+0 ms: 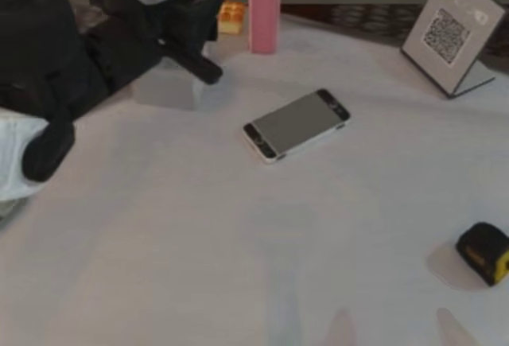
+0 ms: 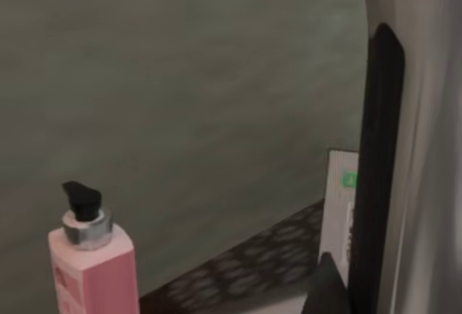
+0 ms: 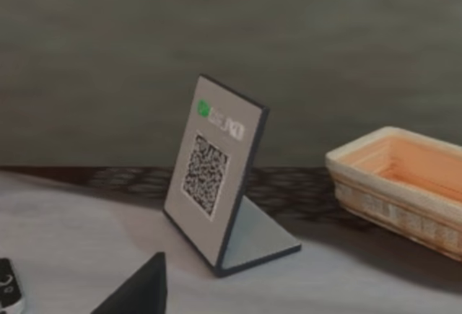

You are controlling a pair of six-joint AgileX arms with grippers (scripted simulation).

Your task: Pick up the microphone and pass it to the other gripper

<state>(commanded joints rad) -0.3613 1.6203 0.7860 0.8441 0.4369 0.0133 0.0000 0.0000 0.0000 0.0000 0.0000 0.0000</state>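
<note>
Pale table (image 1: pixel 159 227) under the overhead camera, dark wall behind it, and nowhere on that surface do I see the microphone lying down. What is on it: a smartphone (image 1: pixel 296 125) near the middle, a pink pump bottle (image 1: pixel 264 8) at the far edge, a QR-code stand (image 1: pixel 452 32) far right, and a tape measure (image 1: pixel 485 252) near the right edge.

My left pincer (image 1: pixel 216 36) hangs over the far-left part of the table, pointing toward the bottle. Right up against its wrist camera stands a tall silver-grey column with a black strip down it. I take that to be the microphone (image 2: pixel 426 148), upright and hard by the pincer. Whether the pincer is clamped on it, I cannot tell from these angles.

My right arm is out of the overhead shot. Its wrist camera looks at the QR stand and a woven basket (image 3: pixel 404 184), with only a dark tip showing at the lower edge. Its pincer's state I cannot tell.

My read is that the pickup is done or nearly so, and the handover is not yet begun. Next, I'd carry the microphone toward the table's middle, above the phone, and bring the right pincer in to take a free stretch of it before the left lets go.
</note>
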